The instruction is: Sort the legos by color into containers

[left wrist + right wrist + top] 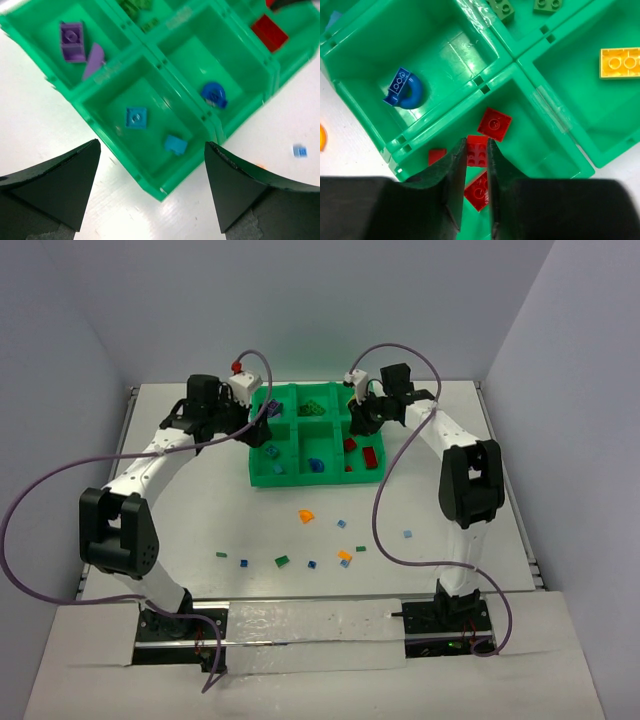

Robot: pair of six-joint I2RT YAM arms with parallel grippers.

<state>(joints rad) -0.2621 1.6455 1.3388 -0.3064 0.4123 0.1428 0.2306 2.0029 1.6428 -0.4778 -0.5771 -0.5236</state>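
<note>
While stray legos [306, 515] are being left near the tray [262, 478], the left gripper [150, 185] is being held wide, empty, over light-blue bricks [136, 118]; a red brick [476, 154], being pinched by the right gripper [476, 142] above other red bricks [494, 124], is arguably being put at risk of bouncing out.

- Lower centre of the right wrist view: the right gripper [476, 142] pinches a red brick [476, 151], its sides hidden by the fingers; a red plate [479, 192] beneath is half covered.
- Top edge of the left wrist view cuts off green bricks [136, 6].
- Right edge there: blue piece [300, 151], blurred.
</note>
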